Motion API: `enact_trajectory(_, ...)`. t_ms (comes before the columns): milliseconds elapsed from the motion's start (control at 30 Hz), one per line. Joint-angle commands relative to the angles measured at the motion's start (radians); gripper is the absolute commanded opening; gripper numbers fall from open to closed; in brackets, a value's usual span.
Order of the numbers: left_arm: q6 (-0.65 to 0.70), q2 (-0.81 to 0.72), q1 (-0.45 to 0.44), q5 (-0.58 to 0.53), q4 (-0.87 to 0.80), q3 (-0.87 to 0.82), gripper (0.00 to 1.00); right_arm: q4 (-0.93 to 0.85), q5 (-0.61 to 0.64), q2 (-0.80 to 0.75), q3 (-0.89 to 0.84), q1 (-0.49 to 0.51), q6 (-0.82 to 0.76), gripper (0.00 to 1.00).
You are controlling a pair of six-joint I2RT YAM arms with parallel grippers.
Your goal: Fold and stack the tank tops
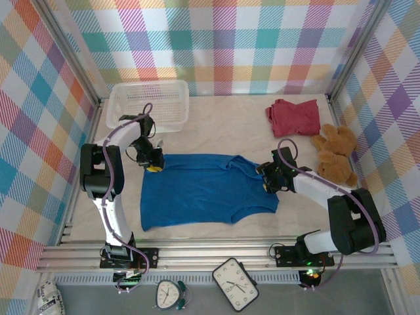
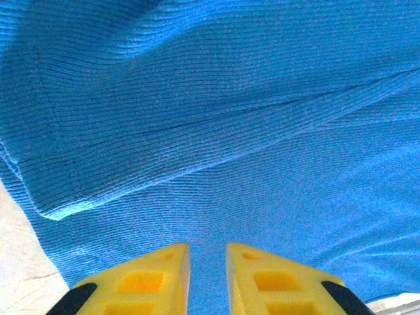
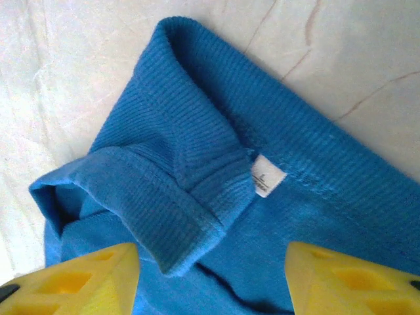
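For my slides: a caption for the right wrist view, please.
Open right gripper poised over the blue top, near its white label.

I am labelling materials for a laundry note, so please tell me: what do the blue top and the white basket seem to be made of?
Blue top: probably a ribbed knit, cotton or a blend, matte; fine ribs, a stitched hem and soft folds show. Basket: likely white plastic, judging by its moulded mesh walls.
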Motion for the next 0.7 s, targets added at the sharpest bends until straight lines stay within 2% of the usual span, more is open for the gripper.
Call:
enact_trajectory(0, 0.003, -0.002, 0.002, -0.005, -0.002, -0.004, 0.22, 0.128, -0.023, 0.028, -0.016, -0.011, 0.092, 0.58)
enact_trajectory(100, 0.004, -0.001, 0.002, -0.01, -0.001, -0.004, 0.22, 0.129, -0.015, 0.047, -0.006, -0.012, 0.088, 0.54)
enact_trajectory(200, 0.004, 0.005, 0.001, -0.01, -0.006, -0.005, 0.22, 0.144, -0.014, 0.062, -0.009, -0.024, 0.086, 0.46)
enact_trajectory(400, 0.007, 0.007, 0.001, -0.012, -0.009, -0.002, 0.21, 0.126, -0.014, 0.058, -0.005, -0.038, 0.019, 0.14)
enact_trajectory(500, 0.007, 0.01, 0.002, -0.017, -0.009, -0.002, 0.2, 0.115, -0.021, 0.057, 0.045, -0.051, -0.139, 0.08)
enact_trajectory(667, 0.007, 0.021, 0.005, -0.069, -0.014, -0.007, 0.19, 0.064, -0.042, 0.072, 0.158, -0.062, -0.565, 0.07)
